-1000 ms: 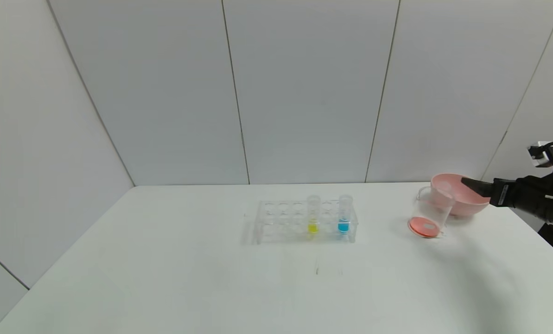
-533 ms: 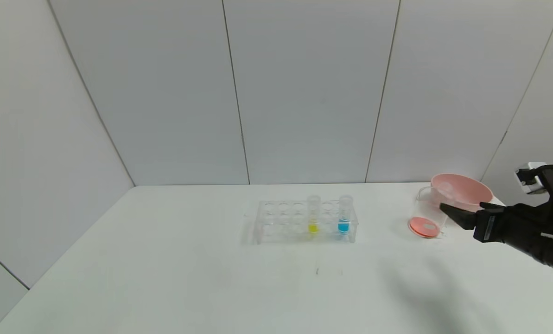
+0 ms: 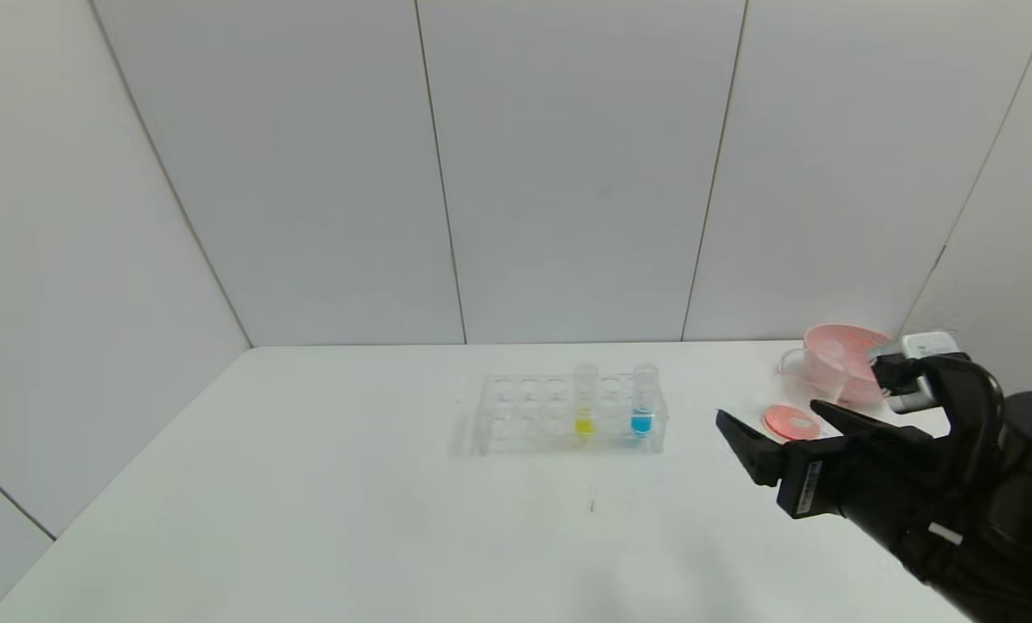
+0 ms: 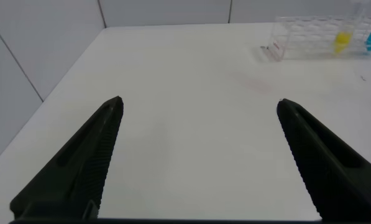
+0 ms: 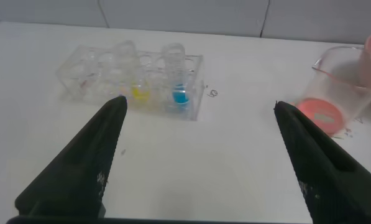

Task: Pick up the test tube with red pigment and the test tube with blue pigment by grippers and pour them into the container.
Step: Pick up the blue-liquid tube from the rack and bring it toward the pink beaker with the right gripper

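Note:
The test tube with blue pigment [image 3: 643, 407] stands upright in a clear rack [image 3: 524, 411], next to a tube with yellow liquid [image 3: 584, 414]. The test tube with red pigment is out of view. The container [image 3: 805, 381], a clear beaker, stands to the right of the rack with orange-red liquid [image 3: 791, 423] at its base. My right gripper [image 3: 768, 412] is open and empty, in front of the container and right of the rack. In the right wrist view the blue tube [image 5: 176, 81] and the container [image 5: 337, 87] lie beyond the open gripper [image 5: 197, 106]. My left gripper [image 4: 197, 102] is open and empty over bare table.
A pink bowl [image 3: 840, 350] stands behind the container near the table's back right corner. The rack's left holes hold no tubes. White wall panels close in the table at the back and left. The rack [image 4: 309, 43] shows far off in the left wrist view.
My right arm has moved from beside the pink bowl forward and left, and now sits in front of the container. The tubes, rack and container have not moved.

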